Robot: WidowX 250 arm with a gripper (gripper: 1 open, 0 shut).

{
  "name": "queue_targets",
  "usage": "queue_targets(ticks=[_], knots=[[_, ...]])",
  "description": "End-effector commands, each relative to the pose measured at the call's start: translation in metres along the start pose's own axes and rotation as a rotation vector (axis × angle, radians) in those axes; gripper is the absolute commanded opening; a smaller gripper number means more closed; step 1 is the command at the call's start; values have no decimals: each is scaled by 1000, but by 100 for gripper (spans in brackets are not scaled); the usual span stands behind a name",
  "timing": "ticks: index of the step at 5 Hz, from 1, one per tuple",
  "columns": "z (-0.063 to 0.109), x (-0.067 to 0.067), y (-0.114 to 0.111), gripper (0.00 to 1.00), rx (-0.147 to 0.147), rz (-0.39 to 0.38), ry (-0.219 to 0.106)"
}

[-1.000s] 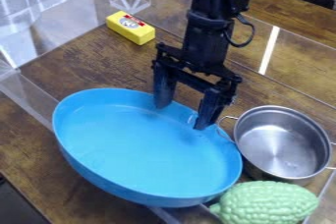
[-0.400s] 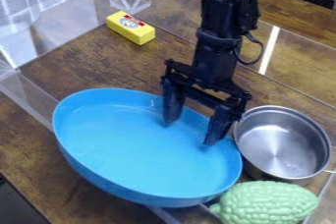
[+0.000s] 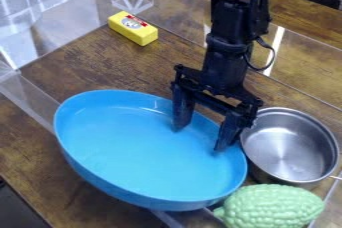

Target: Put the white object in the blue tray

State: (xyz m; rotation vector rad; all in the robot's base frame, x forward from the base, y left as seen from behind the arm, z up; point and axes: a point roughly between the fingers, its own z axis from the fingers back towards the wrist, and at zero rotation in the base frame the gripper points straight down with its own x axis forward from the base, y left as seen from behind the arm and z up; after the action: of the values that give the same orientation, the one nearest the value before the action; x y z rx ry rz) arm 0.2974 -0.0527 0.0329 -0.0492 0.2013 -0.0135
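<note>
Pale, knobbly white object [image 3: 274,208] lying at the table's [image 3: 80,62] near edge, long axis running left-right, just beside the blue tray [image 3: 134,152]. Hanging over the tray's right rim: claw [image 3: 211,124], spread wide, gripping nothing.

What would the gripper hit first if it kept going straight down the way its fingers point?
Most likely the blue tray: the open gripper points down over its right side, nothing between them. Depth is unclear; the steel pot sits close beside.

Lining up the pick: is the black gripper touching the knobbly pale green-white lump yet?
Apart. The camera view shows the gripper open over the blue tray, with the lump well clear.
</note>
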Motion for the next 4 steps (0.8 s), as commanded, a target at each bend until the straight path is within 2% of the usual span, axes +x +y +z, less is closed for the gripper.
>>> queue_targets(ticks=[1,4], knots=[[15,9,-14,100,-9,-36,-81],[5,13,-33,100,-23,-44,-102]])
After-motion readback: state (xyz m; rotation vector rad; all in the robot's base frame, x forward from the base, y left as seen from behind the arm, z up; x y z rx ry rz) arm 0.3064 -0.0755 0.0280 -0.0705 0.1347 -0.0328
